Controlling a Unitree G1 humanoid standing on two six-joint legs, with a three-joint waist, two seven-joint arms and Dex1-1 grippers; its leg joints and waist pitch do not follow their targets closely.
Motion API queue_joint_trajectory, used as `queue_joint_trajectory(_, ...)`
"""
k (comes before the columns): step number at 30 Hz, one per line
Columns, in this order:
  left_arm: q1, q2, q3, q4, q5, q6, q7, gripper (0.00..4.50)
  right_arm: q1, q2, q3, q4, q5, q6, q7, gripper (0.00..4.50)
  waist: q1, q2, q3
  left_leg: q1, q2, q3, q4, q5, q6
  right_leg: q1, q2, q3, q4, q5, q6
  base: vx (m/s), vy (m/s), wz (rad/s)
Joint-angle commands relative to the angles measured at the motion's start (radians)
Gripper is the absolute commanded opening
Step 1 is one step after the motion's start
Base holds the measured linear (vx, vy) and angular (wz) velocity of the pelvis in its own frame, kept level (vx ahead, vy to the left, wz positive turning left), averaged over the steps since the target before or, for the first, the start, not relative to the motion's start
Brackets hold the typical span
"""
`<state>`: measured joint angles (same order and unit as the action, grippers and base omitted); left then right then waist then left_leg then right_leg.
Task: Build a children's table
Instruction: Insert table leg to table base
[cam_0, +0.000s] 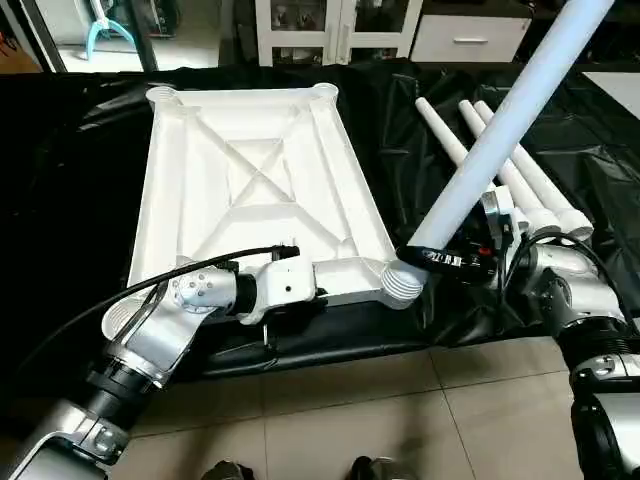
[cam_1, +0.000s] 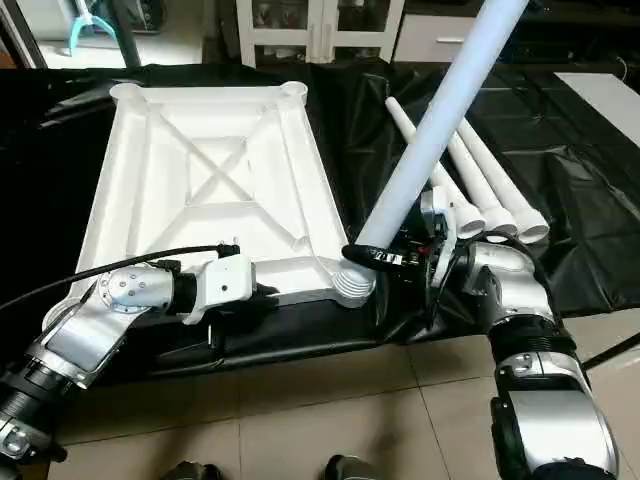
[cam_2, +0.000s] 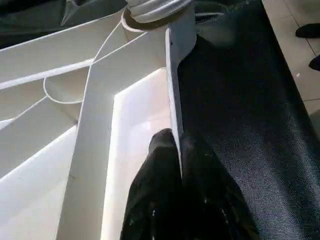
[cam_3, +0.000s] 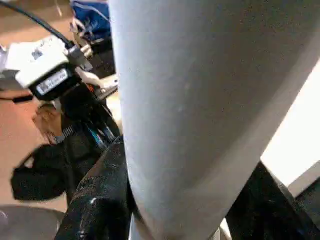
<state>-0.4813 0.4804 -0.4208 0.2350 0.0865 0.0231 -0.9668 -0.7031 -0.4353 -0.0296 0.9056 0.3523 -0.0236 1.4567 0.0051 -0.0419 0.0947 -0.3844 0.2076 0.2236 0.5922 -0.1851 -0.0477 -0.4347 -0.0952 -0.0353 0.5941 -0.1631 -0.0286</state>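
The white tabletop (cam_0: 250, 190) lies upside down on black sheeting, X-ribs up. My left gripper (cam_2: 179, 145) is shut on its near rim (cam_2: 174, 90), pinching the thin edge wall close to the near right corner socket (cam_0: 402, 283). A long white leg (cam_0: 500, 130) slants up to the right from that socket, its threaded end at the socket. My right gripper (cam_0: 440, 258) is shut on the leg's lower end; its black fingers (cam_3: 100, 195) wrap the tube (cam_3: 200, 110).
Three more white legs (cam_0: 510, 170) lie side by side on the black sheet right of the tabletop. Tiled floor runs along the near edge. White cabinets stand at the back.
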Motion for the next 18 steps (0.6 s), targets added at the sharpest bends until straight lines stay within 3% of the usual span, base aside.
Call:
queue_joint_trajectory(1, 0.024, -0.002, -0.045, 0.045, 0.048, 0.01, -0.003, 0.0, 0.026, -0.01, 0.02, 0.027, -0.059, -0.066, -0.058, 1.86, -0.007, -0.011, -0.066, 0.024, 0.03, -0.013, -0.065, -0.178, 0.08, 0.039, -0.034, 0.029, -0.065, -0.294, -0.2, 0.0, 0.0, 0.0)
queue_joint_trajectory(7, 0.029, 0.0, -0.046, 0.038, 0.05, 0.012, -0.006, 0.0, 0.033, -0.009, 0.037, 0.062, -0.108, -0.135, -0.114, 1.86, -0.008, -0.011, -0.073, 0.025, 0.031, -0.015, -0.065, -0.184, 0.077, 0.04, -0.032, 0.027, -0.062, -0.267, -0.204, 0.0, 0.0, 0.0)
queue_joint_trajectory(14, 0.031, -0.002, -0.046, 0.034, 0.052, 0.014, -0.008, 0.0, 0.055, 0.002, 0.047, 0.08, -0.132, -0.152, -0.126, 1.86, -0.013, -0.014, -0.075, 0.025, 0.031, -0.018, -0.068, -0.242, 0.054, 0.039, -0.031, 0.028, -0.067, -0.293, -0.194, 0.0, 0.0, 0.0)
queue_joint_trajectory(18, 0.029, -0.006, -0.045, 0.039, 0.055, 0.012, -0.008, 0.0, 0.083, 0.003, 0.064, 0.113, -0.154, -0.171, -0.137, 1.86, -0.013, -0.015, -0.078, 0.026, 0.03, -0.017, -0.068, -0.233, 0.058, 0.038, -0.028, 0.027, -0.065, -0.254, -0.201, 0.0, 0.0, 0.0)
